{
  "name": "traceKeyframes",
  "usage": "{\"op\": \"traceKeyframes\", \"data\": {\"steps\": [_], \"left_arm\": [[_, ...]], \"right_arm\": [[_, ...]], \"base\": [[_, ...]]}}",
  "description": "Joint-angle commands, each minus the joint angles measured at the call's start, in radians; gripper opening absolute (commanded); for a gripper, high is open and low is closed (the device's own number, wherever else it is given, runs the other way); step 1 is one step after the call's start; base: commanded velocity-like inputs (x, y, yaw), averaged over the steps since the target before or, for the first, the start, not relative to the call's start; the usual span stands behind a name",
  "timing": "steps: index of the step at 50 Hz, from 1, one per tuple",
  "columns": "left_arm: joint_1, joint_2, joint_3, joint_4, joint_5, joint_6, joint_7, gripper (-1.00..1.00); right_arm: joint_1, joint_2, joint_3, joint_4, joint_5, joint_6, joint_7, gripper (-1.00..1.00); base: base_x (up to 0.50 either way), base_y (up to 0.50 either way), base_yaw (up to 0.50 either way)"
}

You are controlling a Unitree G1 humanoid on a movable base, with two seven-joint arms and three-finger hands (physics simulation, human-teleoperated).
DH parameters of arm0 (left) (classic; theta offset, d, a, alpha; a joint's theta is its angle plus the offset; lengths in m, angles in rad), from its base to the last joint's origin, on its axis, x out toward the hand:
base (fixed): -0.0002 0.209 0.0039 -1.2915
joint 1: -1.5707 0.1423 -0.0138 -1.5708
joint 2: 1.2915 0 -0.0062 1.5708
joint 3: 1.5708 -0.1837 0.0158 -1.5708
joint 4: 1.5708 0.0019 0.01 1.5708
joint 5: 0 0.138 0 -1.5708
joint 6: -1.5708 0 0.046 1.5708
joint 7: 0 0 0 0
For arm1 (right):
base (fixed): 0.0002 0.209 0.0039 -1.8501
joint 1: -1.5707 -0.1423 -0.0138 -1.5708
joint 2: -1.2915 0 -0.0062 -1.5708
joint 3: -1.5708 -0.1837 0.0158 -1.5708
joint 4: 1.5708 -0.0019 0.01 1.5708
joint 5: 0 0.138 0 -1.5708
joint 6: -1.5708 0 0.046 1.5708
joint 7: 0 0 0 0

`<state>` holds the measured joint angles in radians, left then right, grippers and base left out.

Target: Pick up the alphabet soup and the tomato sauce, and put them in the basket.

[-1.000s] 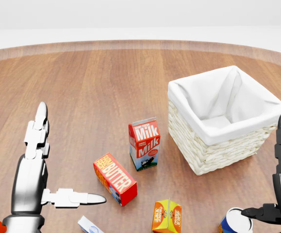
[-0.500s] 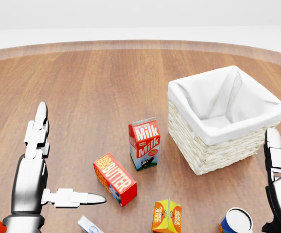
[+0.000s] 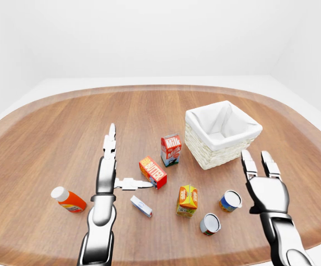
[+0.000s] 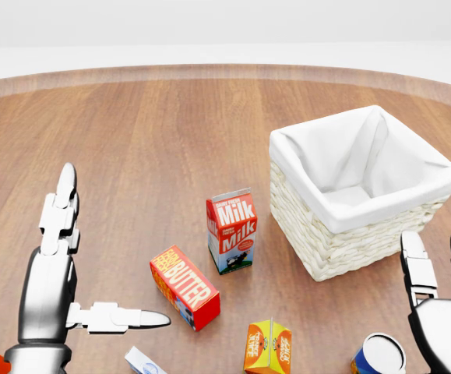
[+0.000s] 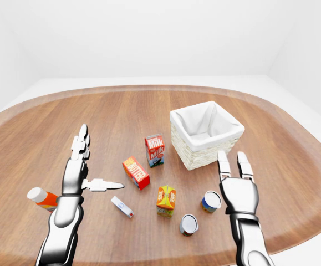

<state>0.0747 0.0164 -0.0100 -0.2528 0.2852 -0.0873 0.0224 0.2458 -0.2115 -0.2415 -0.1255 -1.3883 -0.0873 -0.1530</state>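
We see 2 cans standing upright on the wooden counter [image 3: 49, 133]. The blue can [image 3: 230, 200] sits at about 9 o'clock from our right hand [image 3: 266, 188], just beside it but apart from it. The grey can [image 3: 209, 224] is at 7 o'clock from the blue can, near it and not touching. We cannot read either label, so we cannot tell which is the soup and which is the sauce.

Our right hand hovers with its fingers spread and straight, gripping nothing. Our left hand [image 3: 109, 172] is also spread, 1 finger pointing to 12 o'clock and the thumb to 3 o'clock, toward the butter box [image 3: 153, 172], and it holds nothing.

The basket [image 3: 222, 134], lined in white, stands at 11 o'clock from the right hand, with nothing in it. The milk carton [image 3: 171, 149] is at 9 o'clock from the basket, and the orange carton [image 3: 187, 200] at 9 o'clock from the blue can.

The eye views show both cans whole, plus a bottle [image 3: 68, 200] and a small white box [image 3: 141, 206]. The head view cuts the blue can at its lower edge and misses the grey can.
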Motion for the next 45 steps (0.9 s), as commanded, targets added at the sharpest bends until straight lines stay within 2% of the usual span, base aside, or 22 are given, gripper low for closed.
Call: {"op": "traceKeyframes", "data": {"steps": [1, 30, 45], "left_arm": [[0.0, 0.0, 0.003, 0.005, -0.017, 0.0, 0.0, 1.0], [-0.001, 0.0, 0.004, 0.009, -0.017, 0.0, 0.001, 1.0], [-0.003, 0.0, 0.005, 0.008, -0.018, 0.0, 0.002, 1.0]], "right_arm": [[0.001, -0.008, 0.03, 0.038, -0.014, 0.0, -0.004, 1.0], [-0.036, -0.034, 0.128, 0.192, -0.057, 0.0, -0.08, 1.0], [-0.096, -0.065, 0.171, 0.334, -0.068, 0.0, -0.136, 1.0]], "base": [[0.0, 0.0, 0.0], [0.0, 0.0, 0.0], [0.0, 0.0, 0.0]]}}
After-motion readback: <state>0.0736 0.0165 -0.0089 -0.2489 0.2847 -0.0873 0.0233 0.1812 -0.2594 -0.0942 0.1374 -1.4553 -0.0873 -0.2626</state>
